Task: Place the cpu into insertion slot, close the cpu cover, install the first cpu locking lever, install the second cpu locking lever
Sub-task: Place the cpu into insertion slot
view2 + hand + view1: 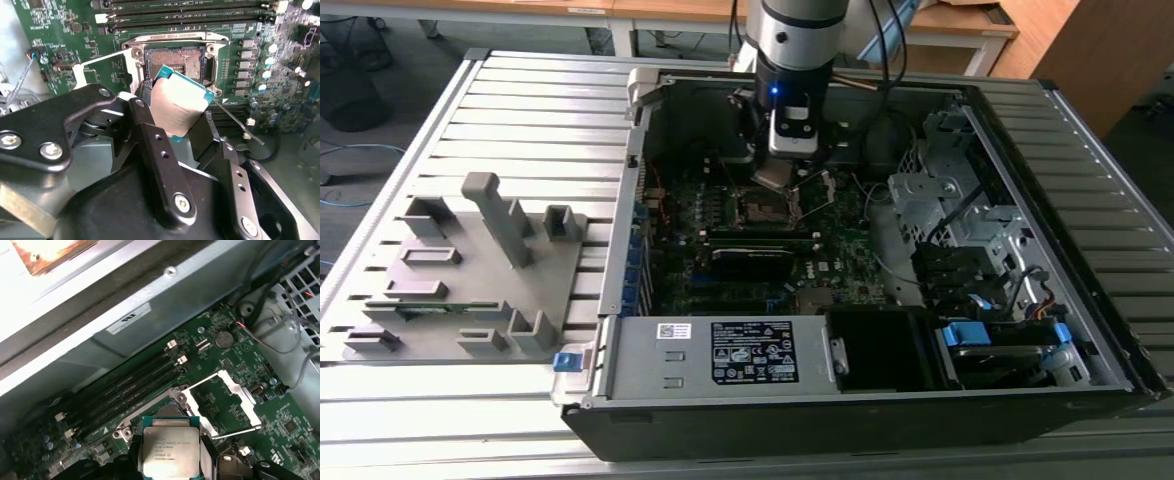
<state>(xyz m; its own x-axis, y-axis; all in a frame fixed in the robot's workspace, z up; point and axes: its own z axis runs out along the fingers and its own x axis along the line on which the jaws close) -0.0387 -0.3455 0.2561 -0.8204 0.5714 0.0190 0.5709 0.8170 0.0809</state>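
My gripper [178, 122] is shut on the cpu [181, 102], a flat silver-topped square chip with a teal edge, pinched by two opposite sides between black fingers [150, 135]. It hangs tilted just above the insertion slot [175, 61], whose contact field lies bare inside a silver rim. In the first wrist view the cpu [170, 450] covers part of the insertion slot [162, 412]. The cpu cover [241, 396], a silver frame with a square cut-out, stands swung open beside the socket. In the exterior view the gripper [779, 176] hovers over the insertion slot [767, 208] inside the computer case.
Thin lever rods [235, 119] stick out beside the socket. Black memory slots [125, 387] run next to it. The open case wall [635, 200] and drive cages [954, 215] flank the board. A grey fixture plate [467, 270] lies at the exterior view's left.
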